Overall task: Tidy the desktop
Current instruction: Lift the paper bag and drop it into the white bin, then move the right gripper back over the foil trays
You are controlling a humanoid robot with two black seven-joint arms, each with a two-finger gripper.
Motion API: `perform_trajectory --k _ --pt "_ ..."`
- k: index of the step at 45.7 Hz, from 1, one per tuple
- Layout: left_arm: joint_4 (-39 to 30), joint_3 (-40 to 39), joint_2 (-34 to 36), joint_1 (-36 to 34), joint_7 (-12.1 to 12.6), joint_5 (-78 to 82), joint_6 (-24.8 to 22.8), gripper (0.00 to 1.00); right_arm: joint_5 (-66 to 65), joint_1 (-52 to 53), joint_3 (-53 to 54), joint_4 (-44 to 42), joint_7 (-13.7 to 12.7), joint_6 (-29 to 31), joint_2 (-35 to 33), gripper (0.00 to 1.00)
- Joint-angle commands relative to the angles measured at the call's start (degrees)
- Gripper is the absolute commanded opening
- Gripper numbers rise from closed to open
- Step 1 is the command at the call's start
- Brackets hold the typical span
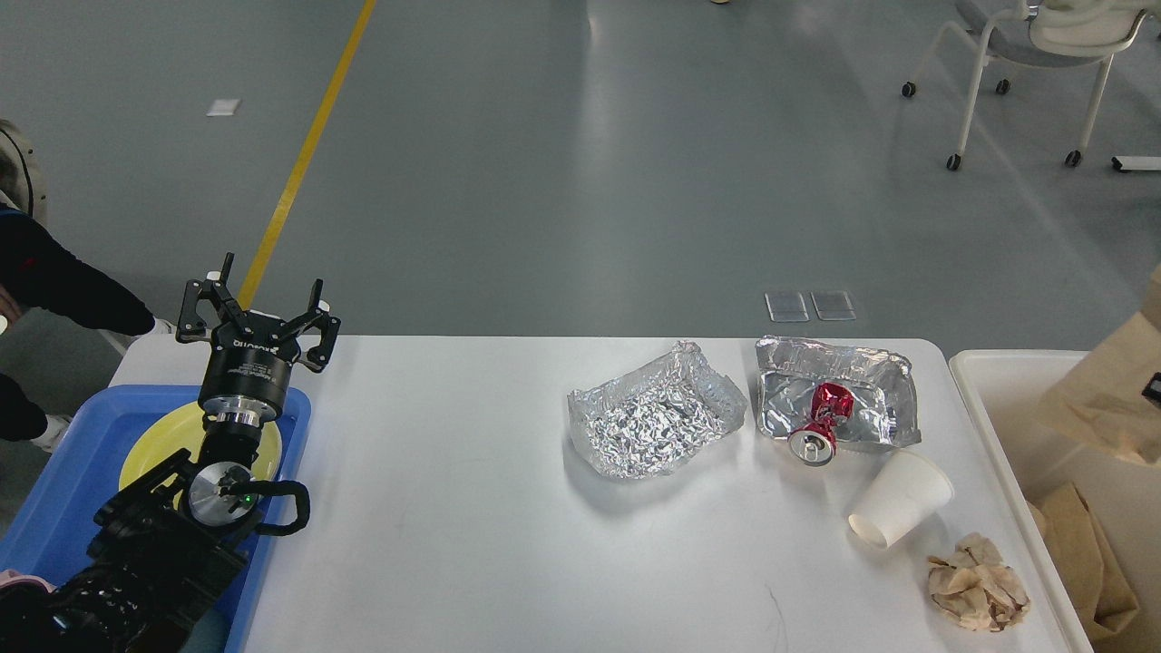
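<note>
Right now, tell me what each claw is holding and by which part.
The left claw is open above the blue tray, holding nothing. The right claw is out of view; a brown paper bag hangs over the cream bin, its hold unseen.

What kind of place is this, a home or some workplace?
Probably a lab or test hall, not a home: a wide grey floor with a painted yellow line, a wheeled office chair, and a white desktop set with staged litter beside a cream bin.

Desktop [453, 508] with foil [655, 423], cup [900, 499]
</note>
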Motion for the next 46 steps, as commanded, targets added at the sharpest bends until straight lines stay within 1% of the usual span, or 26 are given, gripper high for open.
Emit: perform_trajectory --k 1,3,4,5,6,7,8,25,27,31,34,37,41,46 --pt "0.0 0.0 0.0 -0.01 0.0 -0.01 -0.01 0.97 0.35 -13.44 9.66 -8.44 -0.21 -9.52 1.75 0.0" --pt "0.0 0.0 0.0 -0.01 0.0 -0.01 -0.01 0.97 0.44 -15.11 12.21 -9.06 -0.64 -11.02 3.59 0.0" --pt "0.0 0.0 0.0 -0.01 0.0 -0.01 -0.01 0.97 0.35 -15.47 13.35 -9.15 -0.91 -11.02 4.3 0.24" --pt "0.0 0.0 0.0 -0.01 0.0 -0.01 0.08 0.97 0.26 -15.64 14.15 -9.15 -1.26 -11.02 4.74 0.74" --pt "0.0 0.0 0.0 -0.01 0.0 -0.01 -0.01 0.97 -0.08 -15.82 14.59 -9.15 -1.61 -11.02 5.0 1.0" --pt "0.0 0.0 0.0 -0.01 0.0 -0.01 -0.01 0.97 -0.09 -16.08 14.85 -9.24 -1.79 -11.11 5.18 0.96" --pt "0.0 0.0 0.0 -0.01 0.0 -0.01 -0.01 0.97 -0.09 -16.35 14.94 -9.24 -1.88 -11.2 5.27 1.0" --pt "0.09 0.09 0.0 -0.01 0.0 -0.01 -0.01 0.97 0.26 -15.65 15.65 -9.15 -2.05 -10.85 5.18 1.0" --pt "0.0 0.09 0.0 -0.01 0.0 -0.01 0.08 0.97 0.18 -14.6 15.65 -9.15 -2.14 -9.97 5.18 1.0" --pt "0.09 0.09 0.0 -0.1 0.0 -0.01 0.08 0.97 0.0 -11.09 15.65 -9.06 -3.28 -7.34 5.27 1.0" --pt "0.09 0.09 0.0 -0.01 0.0 -0.01 0.08 0.97 -0.26 -7.92 15.56 -9.06 -3.81 -3.74 5.18 1.0" --pt "0.0 0.09 0.0 -0.1 0.0 -0.01 0.08 0.97 -0.7 -3.45 15.21 -8.89 -3.9 1.53 4.66 1.0" --pt "0.0 0.09 0.0 -0.1 0.0 -0.01 0.08 0.97 -3.33 4.81 14.33 -8.27 -3.81 11.36 3.6 1.0" --pt "0.0 0.09 -0.09 -0.1 0.0 -0.01 0.08 0.97 -9.57 17.03 13.28 -5.64 -3.46 26.74 3.07 1.0"
